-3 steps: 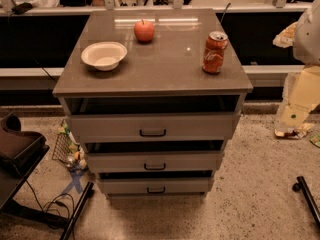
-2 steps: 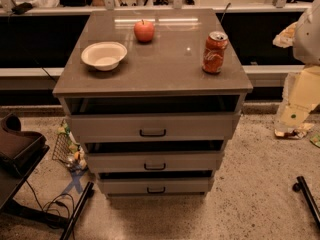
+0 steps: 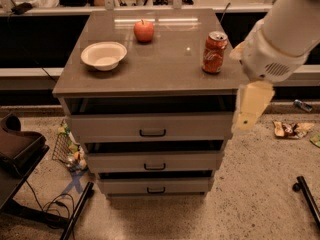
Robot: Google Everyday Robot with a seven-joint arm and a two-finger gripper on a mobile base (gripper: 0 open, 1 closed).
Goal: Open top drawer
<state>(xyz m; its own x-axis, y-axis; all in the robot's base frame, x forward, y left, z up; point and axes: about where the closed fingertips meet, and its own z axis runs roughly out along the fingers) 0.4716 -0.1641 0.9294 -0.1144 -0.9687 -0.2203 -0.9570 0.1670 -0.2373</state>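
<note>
Camera view: the tool (image 3: 248,110) is hanging just off the bench's (image 3: 165,66) right front corner, level with the top drawer (image 3: 110,127) directly beneath the benchtop. It is probably lining up on the handle (image 3: 152,133). Open or closed: open.

The arm (image 3: 290,24) is a fat white cylinder with a small slotted vent (image 3: 276,71) near its end. The gripper (image 3: 251,106), at three o'clock, is pale cream and tapering, with one dark dot.
</note>
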